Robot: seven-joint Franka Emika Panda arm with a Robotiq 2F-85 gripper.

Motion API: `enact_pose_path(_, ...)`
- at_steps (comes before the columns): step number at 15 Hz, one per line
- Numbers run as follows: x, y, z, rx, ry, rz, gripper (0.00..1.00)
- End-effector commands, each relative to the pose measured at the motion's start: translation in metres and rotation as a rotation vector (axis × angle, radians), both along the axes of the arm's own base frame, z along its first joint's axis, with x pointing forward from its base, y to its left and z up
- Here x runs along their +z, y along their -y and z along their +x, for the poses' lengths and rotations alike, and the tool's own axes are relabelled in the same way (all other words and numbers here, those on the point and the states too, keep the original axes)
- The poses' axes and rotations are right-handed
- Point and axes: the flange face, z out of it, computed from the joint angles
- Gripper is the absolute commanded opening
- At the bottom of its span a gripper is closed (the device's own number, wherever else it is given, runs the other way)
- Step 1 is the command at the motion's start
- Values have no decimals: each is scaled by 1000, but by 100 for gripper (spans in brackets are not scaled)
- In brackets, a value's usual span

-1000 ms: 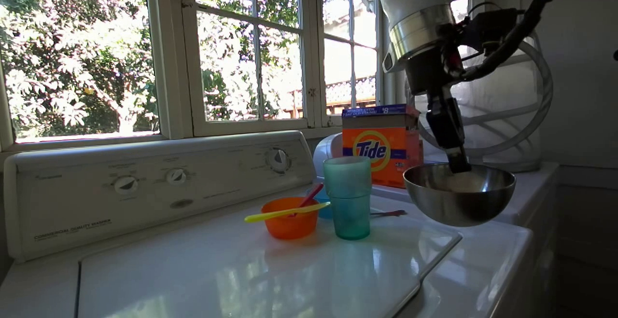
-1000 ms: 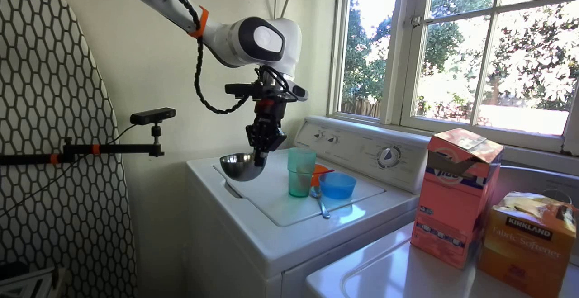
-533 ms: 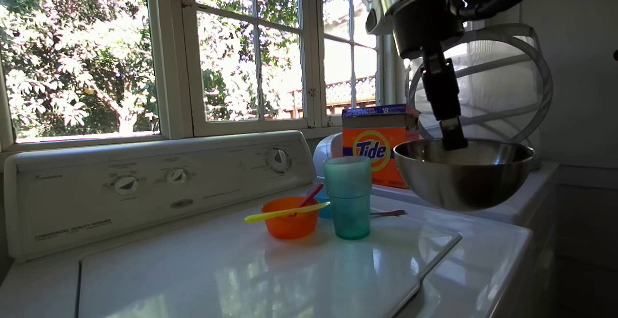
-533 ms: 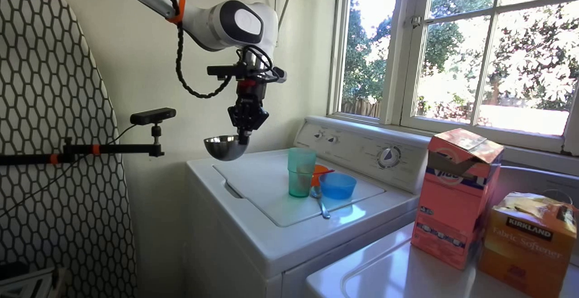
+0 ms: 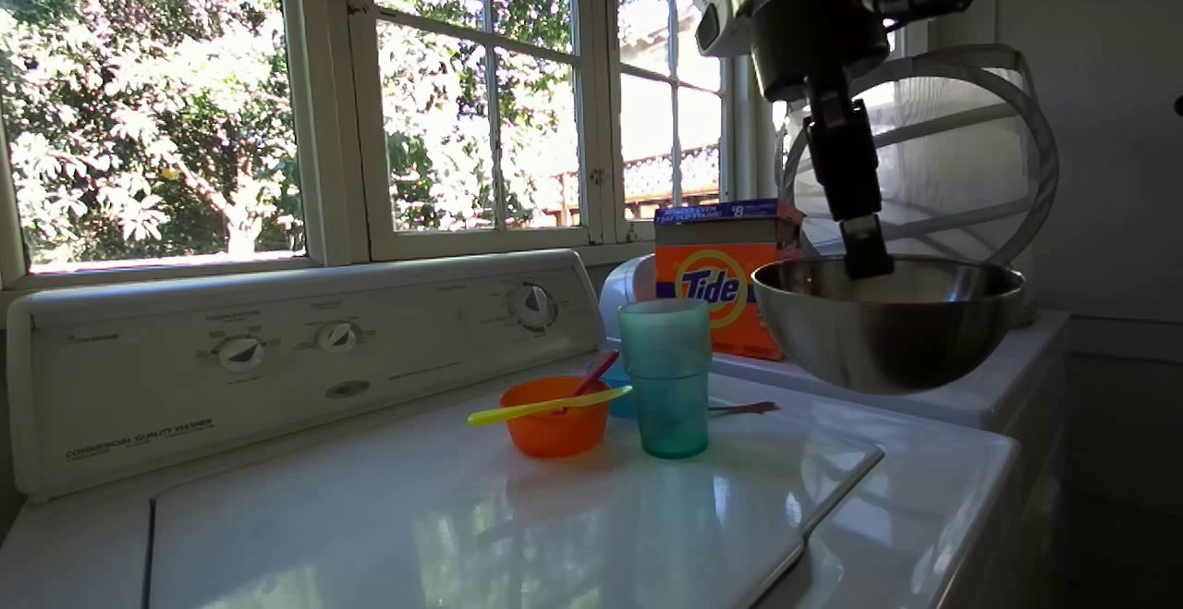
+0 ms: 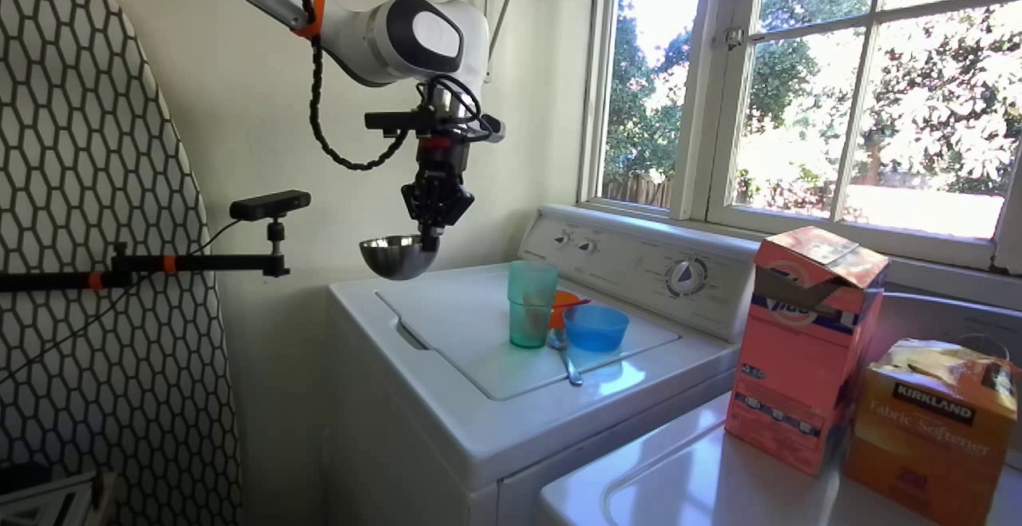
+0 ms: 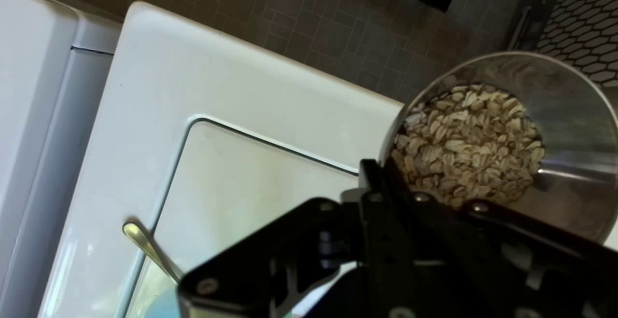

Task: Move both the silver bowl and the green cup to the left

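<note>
Over the front edge of the counter [image 5: 370, 535]: silver bowl [image 6: 393, 260], held in the air in both exterior views, mouth up and roughly level; in the wrist view it overlaps that edge, partly against the tiled floor [image 7: 333, 23].
Pincer [image 6: 431, 237]: clamped on the rim of the silver bowl, part of it reaching down inside.
Flakes [image 7: 468, 149]: pale, gathered in the bottom of the silver bowl.
Green cup [image 5: 670, 406]: upright on the counter, between the front and back edges, standing apart from the silver bowl.
Orange bowl [image 5: 554, 438]: just beside the green cup, toward the back edge; whether the two touch cannot be told. A red utensil [image 5: 599, 371] leans out of it and a yellow utensil [image 5: 545, 407] lies across its rim.
Blue bowl [image 6: 596, 330]: upright, nearer than the green cup to the side edge that faces the second machine [image 6: 679, 470].
Spoon [image 6: 569, 365]: metal, lying flat near the blue bowl, handle pointing to that same side edge.
Knob panel [image 5: 416, 336]: rising along the back edge, below the window [image 5: 490, 82].
Second machine: set alongside the counter; a detergent box [image 6: 786, 386], marked Tide, and a softener box [image 6: 926, 442], marked Kirkland, stand on it.
</note>
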Motion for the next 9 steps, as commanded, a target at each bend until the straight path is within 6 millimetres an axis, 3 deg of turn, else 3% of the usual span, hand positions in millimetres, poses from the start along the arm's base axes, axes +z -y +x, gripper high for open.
enact_pose_path(1, 10, -28, 23, -12, 19, 9, 1)
enact_pose_path(6, 31, -83, 60, 4, 49, 0, 1)
enact_pose_path(9, 40, -104, 80, -3, 43, 9, 1)
